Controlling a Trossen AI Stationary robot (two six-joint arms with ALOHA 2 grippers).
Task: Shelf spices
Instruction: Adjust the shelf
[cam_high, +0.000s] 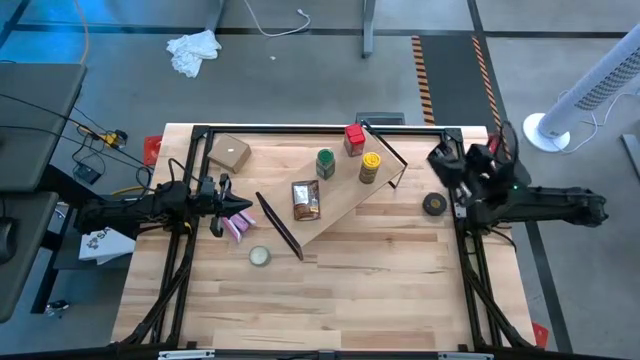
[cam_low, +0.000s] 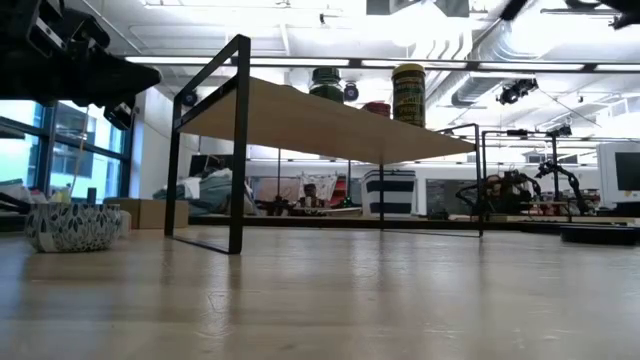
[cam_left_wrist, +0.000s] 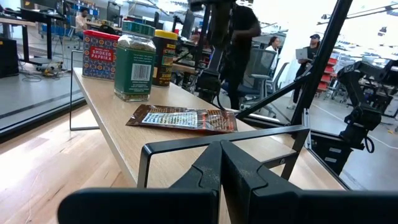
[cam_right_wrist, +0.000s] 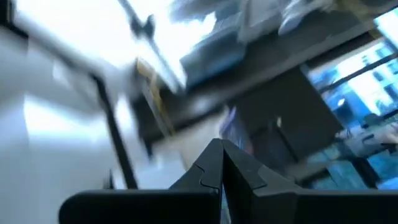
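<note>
The shelf (cam_high: 345, 200), a light wooden board on thin black legs, stands slantwise on the table's far half. Standing on its top are the red boxy container (cam_high: 353, 138), the green-lidded jar (cam_high: 325, 163) and the yellow-lidded jar (cam_high: 370, 167). The brown printed packet (cam_high: 306, 199) lies flat on it. My left gripper (cam_high: 243, 206) is shut and level, just off the shelf's left end (cam_left_wrist: 186, 146), and touches nothing. My right gripper (cam_high: 441, 160) is shut, raised at the table's right side, and holds nothing; its fingers (cam_right_wrist: 211, 168) point up into the room.
A pink packet (cam_high: 236, 228) and a pale round tin (cam_high: 260, 256) lie on the table below my left gripper. A cardboard box (cam_high: 229, 152) sits at the far left. A black round object (cam_high: 434, 204) lies right of the shelf. The near half of the table (cam_high: 330, 310) is bare wood.
</note>
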